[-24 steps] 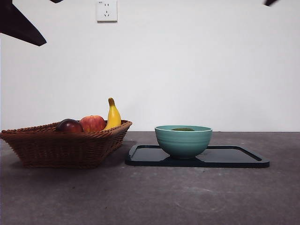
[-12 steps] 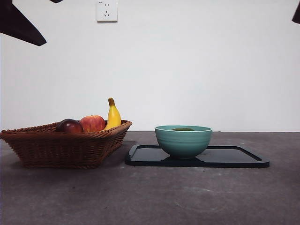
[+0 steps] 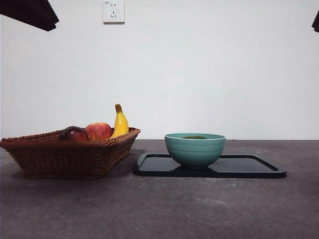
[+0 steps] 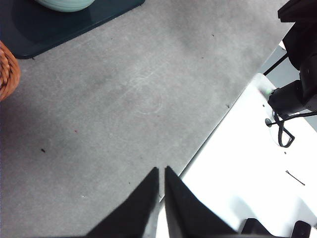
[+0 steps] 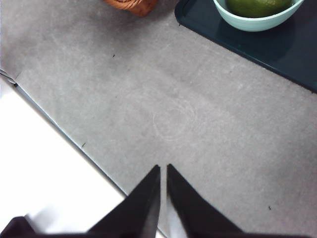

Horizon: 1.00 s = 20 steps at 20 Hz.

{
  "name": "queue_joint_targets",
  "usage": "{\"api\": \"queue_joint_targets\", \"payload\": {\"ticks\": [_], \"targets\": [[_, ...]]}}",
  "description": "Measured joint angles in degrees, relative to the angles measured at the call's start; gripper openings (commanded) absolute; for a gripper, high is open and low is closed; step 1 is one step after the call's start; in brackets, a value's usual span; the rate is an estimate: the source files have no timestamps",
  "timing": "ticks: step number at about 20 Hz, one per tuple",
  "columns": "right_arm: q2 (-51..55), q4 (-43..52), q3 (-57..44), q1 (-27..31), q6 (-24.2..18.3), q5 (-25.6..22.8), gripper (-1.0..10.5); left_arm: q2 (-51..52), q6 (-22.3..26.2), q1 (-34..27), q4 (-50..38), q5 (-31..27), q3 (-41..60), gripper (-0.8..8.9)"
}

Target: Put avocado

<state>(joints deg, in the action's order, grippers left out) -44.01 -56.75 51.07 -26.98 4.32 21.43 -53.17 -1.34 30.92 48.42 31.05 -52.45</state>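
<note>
Avocado [image 5: 257, 6] sits inside the teal bowl [image 3: 195, 148] on the black tray [image 3: 249, 167]; placement judged complete. Left tool [image 4: 161, 174] and right tool [image 5: 163, 172] are empty, jaws closed, above bare desk [image 3: 159, 209]. Since a second ago, the dark arm tip at the front view's top-left corner has changed outline: jaws closing, not withdrawal.

From the front, the avocado [image 3: 194, 137] barely peeks above the rim of the teal bowl [image 3: 195, 149]; the rest is hidden behind the bowl's wall. The right wrist view crops the avocado [image 5: 257, 6] and the bowl [image 5: 256, 22] at the picture's edge, and only a corner of the basket [image 5: 131, 5] shows. In the left wrist view the bowl [image 4: 65, 4] and basket [image 4: 7, 72] are slivers. Both arms appear only as dark tips in the front view's top corners.
</note>
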Motion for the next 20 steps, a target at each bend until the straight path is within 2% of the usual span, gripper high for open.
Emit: {"api": "queue_joint_targets", "payload": {"ticks": [14, 16, 18, 20], "targets": [[0.0, 0.48, 0.0, 0.0, 0.0, 0.0, 0.1, 0.0, 0.0, 0.0, 0.0, 0.0, 0.0, 0.08], [0.0, 0.5, 0.0, 0.0, 0.0, 0.0, 0.1, 0.52, 1.18, -0.48, -1.16, -1.09, 0.0, 0.08], [0.0, 0.5, 0.0, 0.0, 0.0, 0.0, 0.1, 3.67, 4.37, -3.17, -7.3, -4.87, 0.31, 0.08], [0.0, 0.5, 0.0, 0.0, 0.0, 0.0, 0.1, 8.68, 6.1, -8.07, -19.56, -7.98, 1.88, 0.08]]}}
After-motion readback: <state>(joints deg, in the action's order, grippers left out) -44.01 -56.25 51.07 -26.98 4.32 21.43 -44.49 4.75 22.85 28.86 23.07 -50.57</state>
